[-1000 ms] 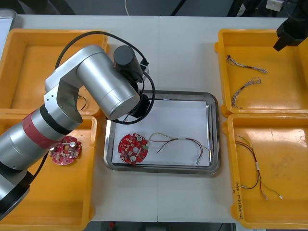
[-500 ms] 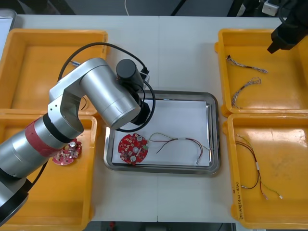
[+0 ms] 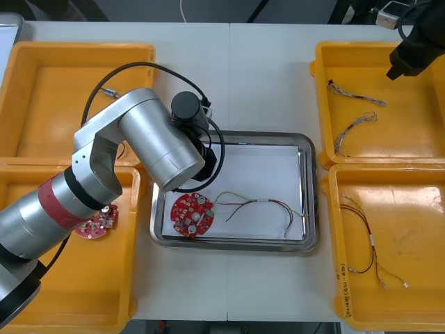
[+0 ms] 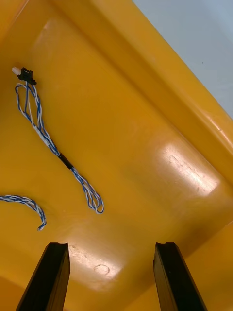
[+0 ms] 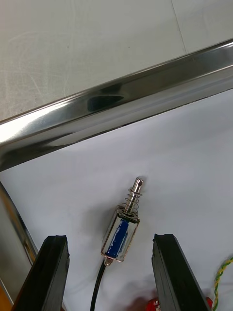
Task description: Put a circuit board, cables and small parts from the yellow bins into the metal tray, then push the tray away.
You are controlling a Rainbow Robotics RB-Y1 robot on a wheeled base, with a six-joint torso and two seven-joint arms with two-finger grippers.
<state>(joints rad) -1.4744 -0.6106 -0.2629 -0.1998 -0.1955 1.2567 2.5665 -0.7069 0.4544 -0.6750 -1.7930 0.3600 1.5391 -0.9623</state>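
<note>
A small metal part (image 5: 122, 228) with a spring and a black lead lies on the white inside of the metal tray (image 5: 121, 99), close to its back left corner. My left gripper (image 5: 110, 241) stands open over the part, one finger on each side and neither touching it. In the front view the left arm covers that corner of the tray (image 3: 309, 202). In the tray lie a round red circuit board (image 3: 192, 215) and a red and yellow cable (image 3: 259, 204). My right gripper (image 4: 110, 249) hangs open and empty over the far right yellow bin (image 3: 417, 132), a short way from a twisted blue and white cable (image 4: 52, 144).
A second blue and white cable (image 3: 353, 129) lies in the same bin. The near right bin (image 3: 417, 209) holds red and yellow cables (image 3: 368, 243). Another circuit board (image 3: 96, 223) sits in the near left bin, and a small metal part (image 3: 109, 91) in the far left bin.
My left gripper has opened and let the small metal part go onto the tray. The left arm has shifted slightly. The right gripper has drifted a little over the far right bin.
</note>
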